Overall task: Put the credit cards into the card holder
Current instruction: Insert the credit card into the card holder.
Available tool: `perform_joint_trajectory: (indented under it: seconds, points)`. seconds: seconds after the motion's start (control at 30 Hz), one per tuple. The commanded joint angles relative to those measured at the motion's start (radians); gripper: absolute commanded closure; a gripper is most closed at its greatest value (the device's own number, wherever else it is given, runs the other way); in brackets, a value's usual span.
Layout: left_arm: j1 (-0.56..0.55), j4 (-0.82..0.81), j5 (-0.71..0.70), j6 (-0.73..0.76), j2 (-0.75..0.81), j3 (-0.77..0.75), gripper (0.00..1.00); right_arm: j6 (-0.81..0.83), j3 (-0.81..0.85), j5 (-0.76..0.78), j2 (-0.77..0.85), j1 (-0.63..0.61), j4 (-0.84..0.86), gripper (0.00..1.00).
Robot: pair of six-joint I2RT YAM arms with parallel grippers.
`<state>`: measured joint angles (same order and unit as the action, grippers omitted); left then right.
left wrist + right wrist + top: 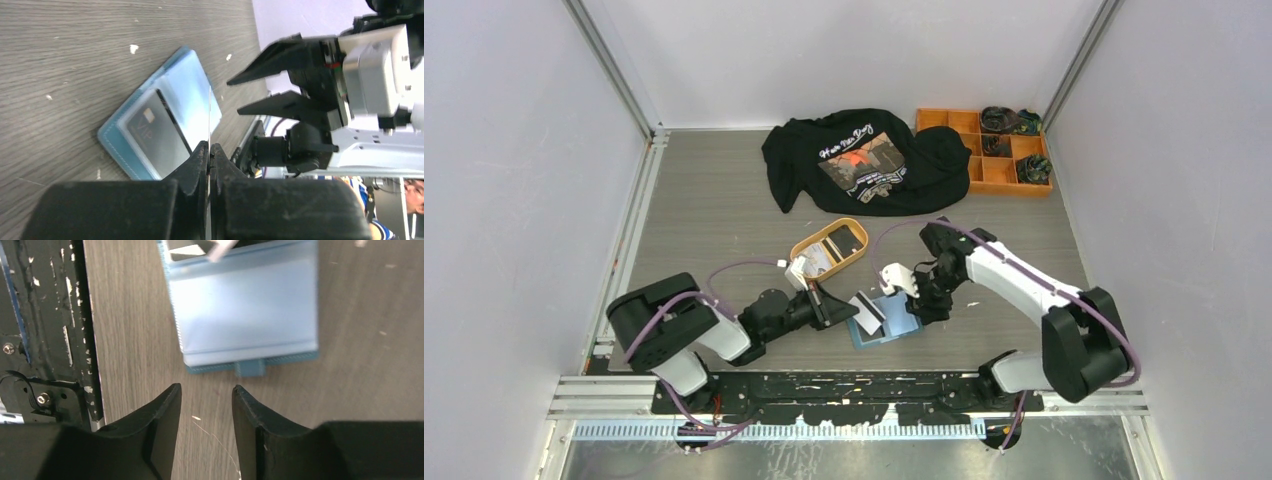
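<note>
left claw [209, 148] clamped on white card [867, 312], right claw [206, 405] apart, black card [155, 132] reading "VIP" in card holder [245, 310]

Card holder [899, 323]: lay open on table [724, 220], front middle.
Held card [867, 312]: was roughly flat over the holder, in left gripper [849, 308].
Pocketed card [155, 132]: lay in one holder pocket.
Right gripper [206, 390]: hung just right of the holder.
Oval tray [844, 221]: sat behind the holder.
Tray cards [819, 262]: lay inside the tray.
Shirt [864, 160]: lay behind the tray, at back.
Compartment box [989, 172]: sat back right, against the shirt.
</note>
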<state>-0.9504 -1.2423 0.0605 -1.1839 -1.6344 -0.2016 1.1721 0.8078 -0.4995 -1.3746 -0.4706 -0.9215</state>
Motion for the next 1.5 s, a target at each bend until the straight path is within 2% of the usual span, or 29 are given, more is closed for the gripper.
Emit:
perform_joint_trajectory:
  seconds: [0.0,0.13,0.17,0.23,0.37,0.43,0.7,1.0,1.47]
  points:
    - [0.035,0.009,0.117,0.075,0.105,0.004,1.0,0.003,0.077,-0.007,0.121,0.038,-0.074,0.46]
    - [0.05,0.116,0.192,0.111,0.159,-0.029,1.0,0.193,0.063,-0.137,0.251,0.026,-0.167,0.13]
    - [0.05,0.137,0.202,0.112,0.163,-0.038,1.0,0.204,0.046,-0.187,0.267,0.013,-0.167,0.07]
    - [0.05,0.144,0.216,0.106,0.149,-0.051,1.0,0.206,0.027,-0.231,0.257,-0.023,-0.153,0.03]
    - [0.049,0.069,0.228,0.071,0.082,-0.044,1.0,0.178,0.018,-0.076,0.17,-0.074,-0.097,0.01]
    - [0.049,0.041,0.232,0.062,0.045,-0.045,1.0,0.057,0.014,-0.005,0.157,-0.076,-0.017,0.01]
    - [0.05,-0.05,0.211,0.019,-0.092,-0.065,1.0,-0.025,-0.028,0.129,0.111,-0.077,0.103,0.0]
    - [0.05,-0.123,0.186,-0.008,-0.175,-0.078,1.0,-0.035,-0.041,0.152,0.048,-0.077,0.12,0.01]
    - [0.05,-0.082,0.133,-0.022,-0.196,-0.084,1.0,-0.058,-0.032,0.14,-0.008,-0.077,0.114,0.19]
